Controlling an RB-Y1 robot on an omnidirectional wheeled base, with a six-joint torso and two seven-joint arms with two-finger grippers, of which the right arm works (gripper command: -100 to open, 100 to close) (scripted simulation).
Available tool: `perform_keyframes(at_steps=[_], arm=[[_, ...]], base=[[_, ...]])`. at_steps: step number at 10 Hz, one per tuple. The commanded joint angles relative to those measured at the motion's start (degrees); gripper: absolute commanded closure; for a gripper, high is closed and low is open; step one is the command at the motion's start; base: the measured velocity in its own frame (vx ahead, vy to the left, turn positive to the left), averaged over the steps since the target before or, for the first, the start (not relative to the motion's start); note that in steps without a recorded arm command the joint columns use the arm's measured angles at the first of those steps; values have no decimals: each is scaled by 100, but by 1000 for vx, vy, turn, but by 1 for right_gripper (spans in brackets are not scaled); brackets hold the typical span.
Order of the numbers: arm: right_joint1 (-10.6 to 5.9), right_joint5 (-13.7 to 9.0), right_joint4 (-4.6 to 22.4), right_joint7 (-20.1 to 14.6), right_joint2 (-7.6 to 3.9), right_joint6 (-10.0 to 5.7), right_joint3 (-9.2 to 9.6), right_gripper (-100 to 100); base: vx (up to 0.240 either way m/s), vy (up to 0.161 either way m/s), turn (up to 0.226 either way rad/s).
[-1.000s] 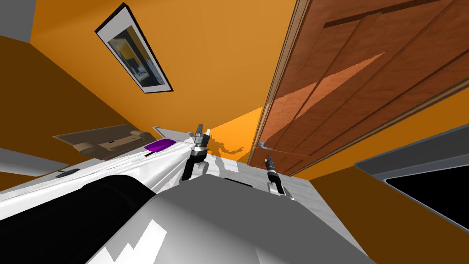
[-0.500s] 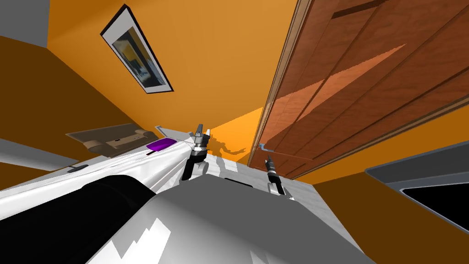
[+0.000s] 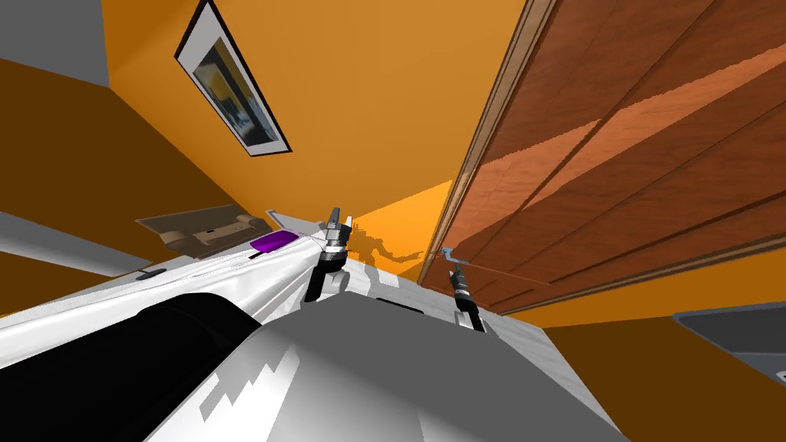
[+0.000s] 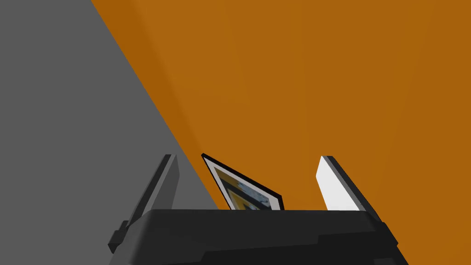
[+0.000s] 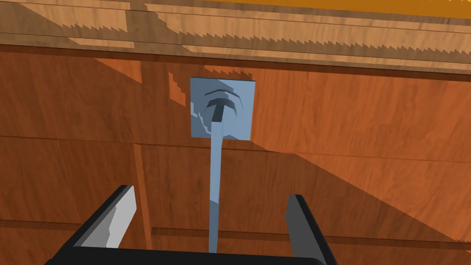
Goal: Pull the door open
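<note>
A brown wooden door [image 3: 629, 153] stands at my right in the head view, set in a lighter wooden frame [image 3: 491, 123]. Its light blue lever handle [image 3: 449, 254] sits low, near the frame. In the right wrist view the lever [image 5: 215, 179] runs from its square plate [image 5: 239, 115] down into the gap between the fingers of my right gripper [image 5: 209, 218], which is open; neither finger presses it. From the head, the right gripper [image 3: 457, 268] is just below the handle. My left gripper [image 3: 338, 219] is raised to the left of the door, open and holding nothing [image 4: 248, 184].
An orange wall [image 3: 368, 115] with a framed picture [image 3: 230, 84] adjoins the door on the left. A low brown piece of furniture [image 3: 203, 230] and a small purple object [image 3: 270, 242] lie further left. Pale floor [image 3: 514, 326] runs along the door's foot.
My head view has shifted, so the door fills more of the right side and the black area at right has slid out. The right gripper has edged up to the handle.
</note>
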Motion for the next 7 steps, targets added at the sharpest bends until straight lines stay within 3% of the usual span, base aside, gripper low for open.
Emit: perform_keyframes(at_steps=[1,2,3,4,5,6,7], arm=[[105,1,-182,-15,-8,92,2,-100],[228,-66,-104,-174,-207,-37,-82,-100],[228,-66,-406,-174,-207,-19,-82,-100],[228,-66,-169,-174,-207,-37,-82,-100],[313,-112,-51,-282,-343,-125,-140,-100],[313,-112,-229,-282,-343,-125,-140,-100],[313,-112,-104,-282,-343,-125,-140,-100]], base=[[45,18,-4],[128,26,252],[145,22,107],[77,13,-26],[125,20,119],[127,17,87],[61,-1,10]])
